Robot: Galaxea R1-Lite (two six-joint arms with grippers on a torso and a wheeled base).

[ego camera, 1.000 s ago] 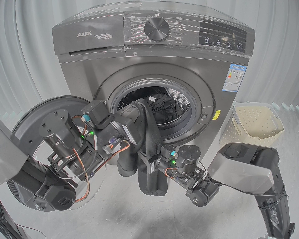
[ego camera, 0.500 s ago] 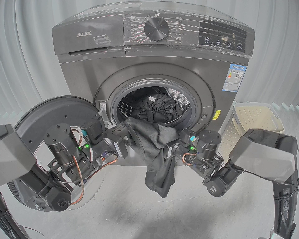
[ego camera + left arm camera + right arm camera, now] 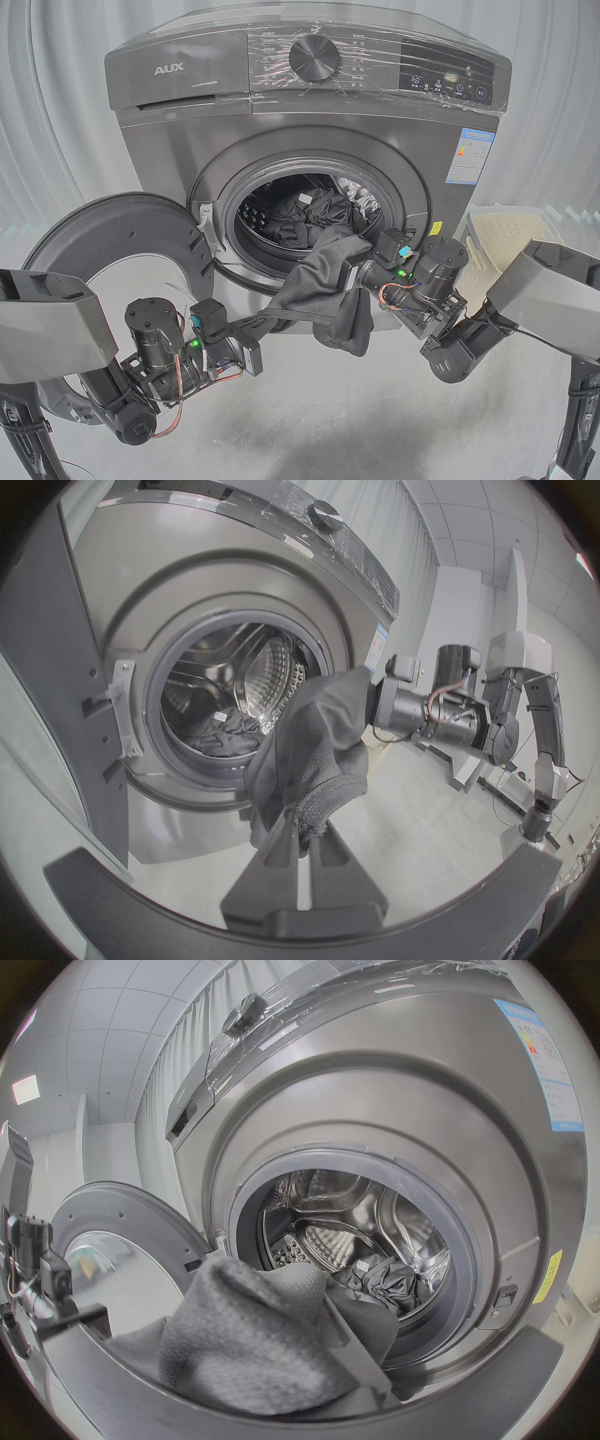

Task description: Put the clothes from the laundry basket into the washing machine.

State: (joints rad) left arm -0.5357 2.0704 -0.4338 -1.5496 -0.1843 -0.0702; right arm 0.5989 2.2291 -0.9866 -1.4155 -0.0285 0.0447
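Observation:
A dark grey garment is stretched between my two grippers in front of the washing machine. Its upper part lies against the lower rim of the drum opening and a fold hangs below. My left gripper is low and left of the opening, shut on the garment's edge. My right gripper is at the opening's lower right, shut on the garment, which covers most of its fingers. More dark clothes lie inside the drum. The cream laundry basket stands to the machine's right.
The machine's round door is swung fully open to the left, just above and behind my left arm. Bare grey floor spreads in front of the machine. Pale curtains hang behind it.
My left arm has dropped down and back from the opening, drawing the garment's edge with it. My right arm has risen toward the drum's lower right rim, lifting the garment.

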